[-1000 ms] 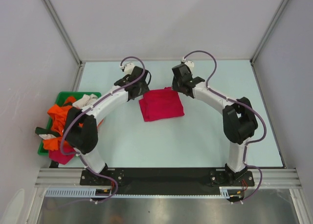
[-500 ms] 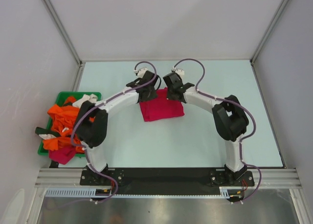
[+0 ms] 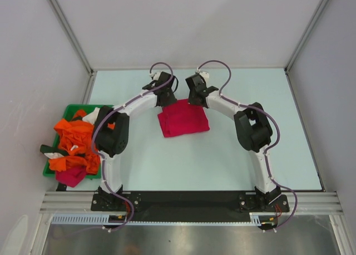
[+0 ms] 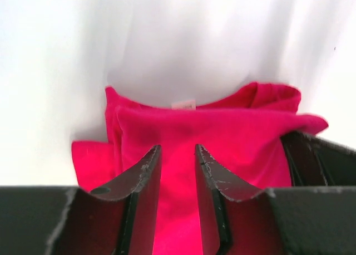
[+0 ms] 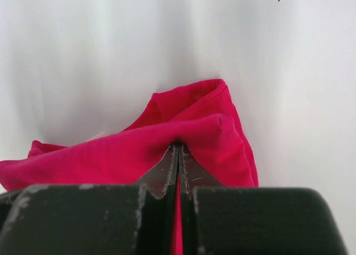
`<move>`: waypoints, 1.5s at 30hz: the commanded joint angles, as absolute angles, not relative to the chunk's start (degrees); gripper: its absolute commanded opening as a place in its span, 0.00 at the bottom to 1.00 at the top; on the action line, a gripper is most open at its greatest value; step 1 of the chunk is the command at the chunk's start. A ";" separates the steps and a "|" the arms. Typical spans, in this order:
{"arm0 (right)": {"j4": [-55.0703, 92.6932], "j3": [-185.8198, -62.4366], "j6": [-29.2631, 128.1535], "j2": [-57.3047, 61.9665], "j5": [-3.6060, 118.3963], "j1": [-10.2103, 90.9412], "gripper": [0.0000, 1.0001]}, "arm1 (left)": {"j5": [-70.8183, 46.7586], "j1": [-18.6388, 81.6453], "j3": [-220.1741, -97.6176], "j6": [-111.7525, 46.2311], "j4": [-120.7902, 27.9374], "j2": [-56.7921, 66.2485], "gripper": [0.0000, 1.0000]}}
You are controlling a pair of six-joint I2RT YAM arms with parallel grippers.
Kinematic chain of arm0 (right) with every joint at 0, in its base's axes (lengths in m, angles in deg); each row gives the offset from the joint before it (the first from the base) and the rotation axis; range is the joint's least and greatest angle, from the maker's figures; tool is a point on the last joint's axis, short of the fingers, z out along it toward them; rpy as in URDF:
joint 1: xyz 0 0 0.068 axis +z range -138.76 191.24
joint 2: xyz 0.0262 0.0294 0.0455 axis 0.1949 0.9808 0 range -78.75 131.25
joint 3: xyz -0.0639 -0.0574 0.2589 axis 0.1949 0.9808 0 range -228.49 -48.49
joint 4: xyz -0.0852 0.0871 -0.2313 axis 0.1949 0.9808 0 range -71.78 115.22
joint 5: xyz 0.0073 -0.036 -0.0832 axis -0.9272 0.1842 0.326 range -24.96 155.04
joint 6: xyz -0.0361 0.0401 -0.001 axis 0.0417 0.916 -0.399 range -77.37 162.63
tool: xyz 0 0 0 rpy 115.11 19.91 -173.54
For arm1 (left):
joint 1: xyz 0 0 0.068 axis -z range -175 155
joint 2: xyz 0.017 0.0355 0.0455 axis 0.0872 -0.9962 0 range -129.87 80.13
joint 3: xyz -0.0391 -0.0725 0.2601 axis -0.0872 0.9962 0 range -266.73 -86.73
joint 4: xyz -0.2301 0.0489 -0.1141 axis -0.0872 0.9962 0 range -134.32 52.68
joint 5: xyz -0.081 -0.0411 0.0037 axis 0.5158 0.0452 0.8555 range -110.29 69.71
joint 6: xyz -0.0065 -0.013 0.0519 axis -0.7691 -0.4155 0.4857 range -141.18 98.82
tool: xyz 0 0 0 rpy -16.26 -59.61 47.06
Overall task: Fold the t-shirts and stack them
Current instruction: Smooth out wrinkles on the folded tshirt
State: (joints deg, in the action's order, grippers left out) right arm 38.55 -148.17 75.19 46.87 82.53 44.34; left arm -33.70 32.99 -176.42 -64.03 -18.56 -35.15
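Crimson-pink t-shirt (image 3: pixel 183 120), folded, lies under both grippers: R gripper (image 5: pixel 178 147) pinched tight on its raised edge, L gripper (image 4: pixel 177 149) jaws narrowly apart w/ cloth between, grip unclear.

Plain crimson-pink folded cloth t-shirt (image 3: pixel 182 120), tiny pale neck label (image 4: pixel 183 104) the only other colour on it. Pale mint flat tabletop (image 3: pixel 222 160). Pretty loud bright orange crumpled cloth shirts (image 3: pixel 72 135) in green plastic tray (image 3: pixel 75 107). White-and-black robot arms (image 3: pixel 136 104), purple cables (image 3: pixel 214 62).

Pale green table (image 3: pixel 222 160), grey walls (image 3: pixel 183 27).
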 commanded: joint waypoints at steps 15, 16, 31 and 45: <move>39.94 -145.09 78.32 51.95 78.83 40.24 0.03 | -28.82 31.90 -178.68 -63.46 -14.87 -43.45 0.36; 39.06 -143.43 77.36 49.86 79.01 40.33 0.04 | -29.16 31.99 -177.70 -63.28 -16.62 -41.35 0.38; 40.63 -137.10 74.18 26.29 82.35 42.00 0.53 | -27.85 33.83 -168.47 -59.32 -21.21 -17.08 0.58; 38.52 -115.21 77.87 11.87 83.49 45.07 0.49 | -25.74 39.72 -161.09 -63.63 -22.35 -23.04 0.52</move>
State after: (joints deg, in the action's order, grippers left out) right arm 39.54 -117.09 76.45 15.01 81.94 43.86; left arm -27.19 40.27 -164.02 -61.71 -21.21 -21.45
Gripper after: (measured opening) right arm 0.502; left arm 0.522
